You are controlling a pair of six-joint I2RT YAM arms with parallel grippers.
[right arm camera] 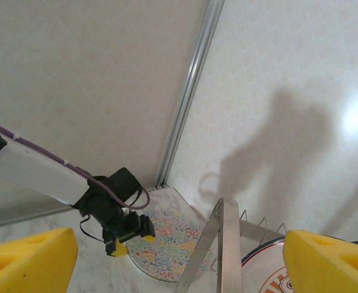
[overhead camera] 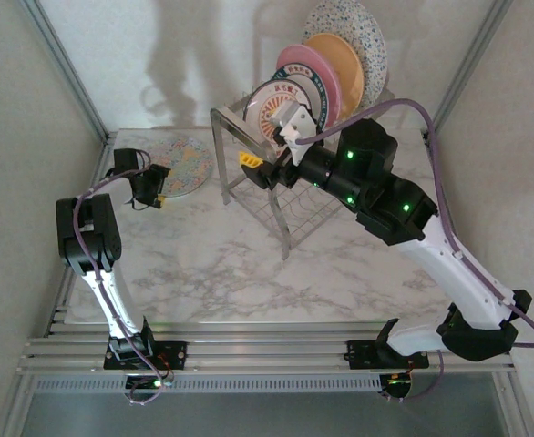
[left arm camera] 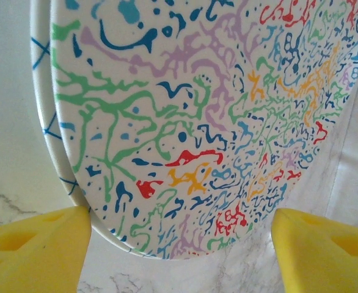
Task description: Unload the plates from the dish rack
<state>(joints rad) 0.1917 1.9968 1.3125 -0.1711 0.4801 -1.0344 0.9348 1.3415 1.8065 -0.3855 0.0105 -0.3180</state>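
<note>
A white multicolour-speckled plate [overhead camera: 183, 162] lies flat on the marble table at the back left. In the left wrist view this plate [left arm camera: 197, 122] rests on a second plate with blue lines [left arm camera: 44, 110]. My left gripper [overhead camera: 155, 187] is open at its near rim, one yellow finger [left arm camera: 38, 250] close beside the edge, and it holds nothing. The dish rack [overhead camera: 220, 155] carries a sunburst plate [overhead camera: 281, 105], a pink one [overhead camera: 308, 73], an orange one [overhead camera: 338, 64] and a speckled one [overhead camera: 349, 32], all upright. My right gripper [overhead camera: 269, 150] is open at the sunburst plate [right arm camera: 270, 274], beside the rack frame [right arm camera: 226, 244].
White walls and aluminium posts [overhead camera: 66, 68] close in the table on the left, back and right. Bare marble [overhead camera: 231, 273] lies between the arms' bases and the rack. The left gripper [right arm camera: 127, 235] and the flat speckled plate [right arm camera: 167, 247] are just left of the rack.
</note>
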